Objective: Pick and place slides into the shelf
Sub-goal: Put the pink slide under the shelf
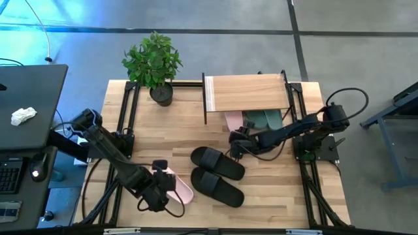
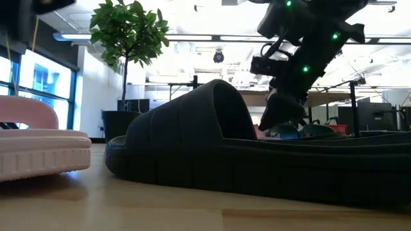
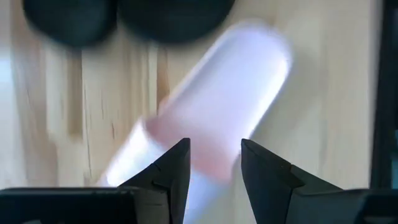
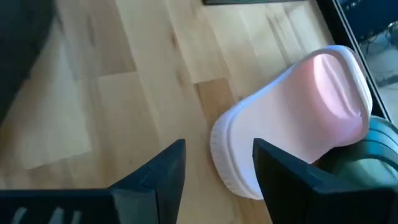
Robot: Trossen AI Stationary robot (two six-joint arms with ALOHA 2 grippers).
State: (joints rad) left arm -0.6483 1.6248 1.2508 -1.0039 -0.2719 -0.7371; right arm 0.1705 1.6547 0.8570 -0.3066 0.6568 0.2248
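Left gripper [image 1: 159, 190] above pink slide [image 1: 181, 188], mostly hidden beneath arm. Right gripper [image 1: 235, 145] spread; shelf [image 1: 247, 93] half-covered 3 slides.

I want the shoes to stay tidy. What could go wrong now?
The left gripper is open above the pale pink slide sandal; if gripped only by one edge, it might slip or twist. The right gripper, open, sits close to the other pale pink slide at the small wooden shelf; backing out could nudge it.

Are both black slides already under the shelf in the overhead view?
No. Both black slides lie out on the open table, in front of the shelf, where only a pink slide and the teal slides sit.
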